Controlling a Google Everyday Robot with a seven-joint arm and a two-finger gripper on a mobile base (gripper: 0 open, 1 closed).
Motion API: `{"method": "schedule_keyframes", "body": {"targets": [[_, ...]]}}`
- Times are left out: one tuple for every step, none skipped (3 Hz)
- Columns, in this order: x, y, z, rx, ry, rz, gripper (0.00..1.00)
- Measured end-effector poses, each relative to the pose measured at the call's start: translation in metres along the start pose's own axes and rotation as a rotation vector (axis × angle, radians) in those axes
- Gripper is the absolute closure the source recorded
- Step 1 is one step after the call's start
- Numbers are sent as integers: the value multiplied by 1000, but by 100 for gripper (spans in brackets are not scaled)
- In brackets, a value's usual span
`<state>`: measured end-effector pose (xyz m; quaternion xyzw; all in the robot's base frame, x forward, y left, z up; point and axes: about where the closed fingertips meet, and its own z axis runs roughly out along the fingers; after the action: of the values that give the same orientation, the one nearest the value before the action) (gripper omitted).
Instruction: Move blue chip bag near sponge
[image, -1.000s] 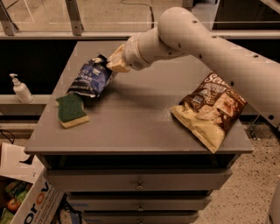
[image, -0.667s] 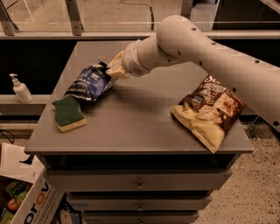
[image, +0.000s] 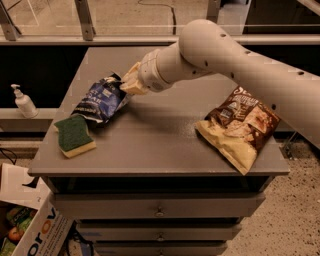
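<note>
The blue chip bag (image: 100, 100) lies crinkled on the grey table (image: 160, 135) at the left, its lower left edge touching or just overlapping the sponge (image: 74, 135). The sponge, green top over yellow foam, lies flat near the table's left front corner. My gripper (image: 127, 84) is at the bag's upper right corner, in contact with the foil there. The arm reaches in from the upper right across the table.
A larger brown-and-cream chip bag (image: 239, 127) lies at the table's right front, near the edge. A white pump bottle (image: 22, 102) stands on a lower shelf to the left. A cardboard box (image: 30, 230) sits on the floor at the lower left. Drawers are below the tabletop.
The gripper and the blue bag have shifted down and toward the table's front left. The sponge has slid a little to the left and front, against the bag's edge.
</note>
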<state>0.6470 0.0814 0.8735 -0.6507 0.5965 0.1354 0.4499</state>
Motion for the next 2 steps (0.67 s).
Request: {"method": "schedule_keyframes", "body": {"targets": [[-3,-3,-9,-12,11,2,60],[-4,-2,-8,-16,10,1,37]]}}
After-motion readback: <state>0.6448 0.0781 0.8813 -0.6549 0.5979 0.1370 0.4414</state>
